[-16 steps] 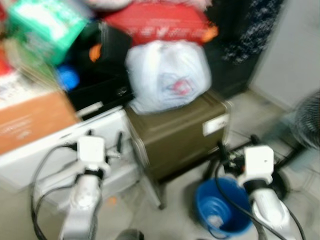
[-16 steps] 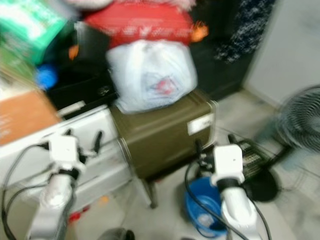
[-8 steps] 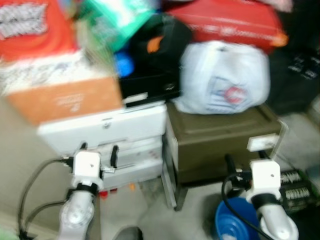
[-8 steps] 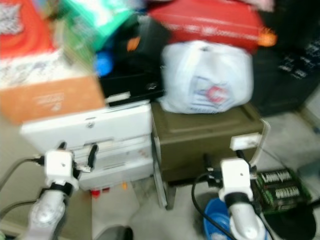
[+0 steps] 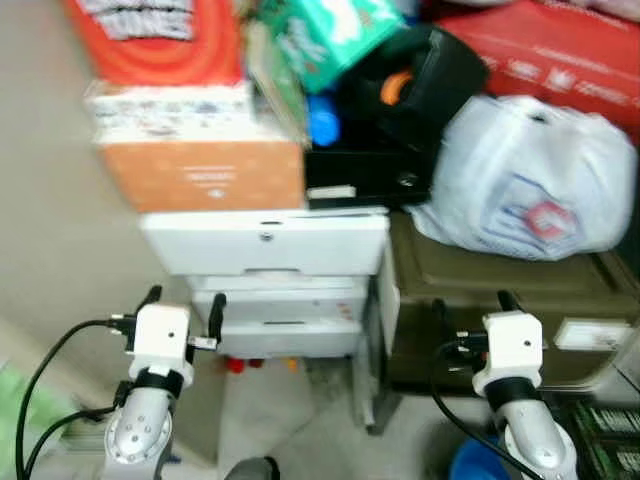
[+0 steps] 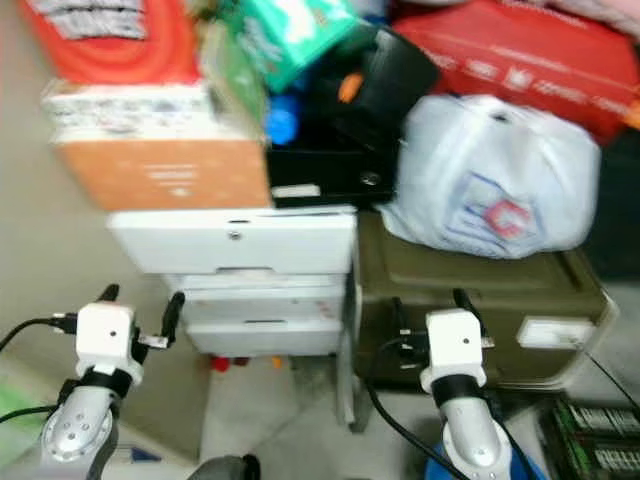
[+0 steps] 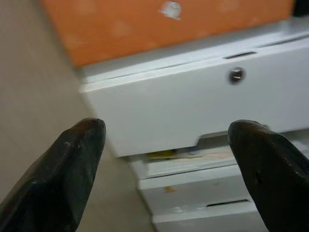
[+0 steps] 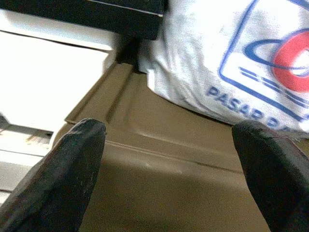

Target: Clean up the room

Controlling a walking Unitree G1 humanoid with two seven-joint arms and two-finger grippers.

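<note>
Left claw (image 7: pixel 166 159) spread wide, empty, before white drawer unit (image 5: pixel 265 245) — right claw (image 8: pixel 174 164) likewise, facing olive case (image 6: pixel 470 300) under half-cropped white bag (image 6: pixel 490 185).

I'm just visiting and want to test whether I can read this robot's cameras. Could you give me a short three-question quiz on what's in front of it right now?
1. True or false: the white plastic bag rests on top of the olive-brown case.
2. Multiple choice: the orange box sits on
A. the floor
B. the white drawer unit
C. the white plastic bag
3. Fill in: both the left end effector and the right end effector are ____ (open or shut), holding nothing.

Key
1. True.
2. B.
3. Open; each wrist view shows the two black fingers spread wide apart.
</note>
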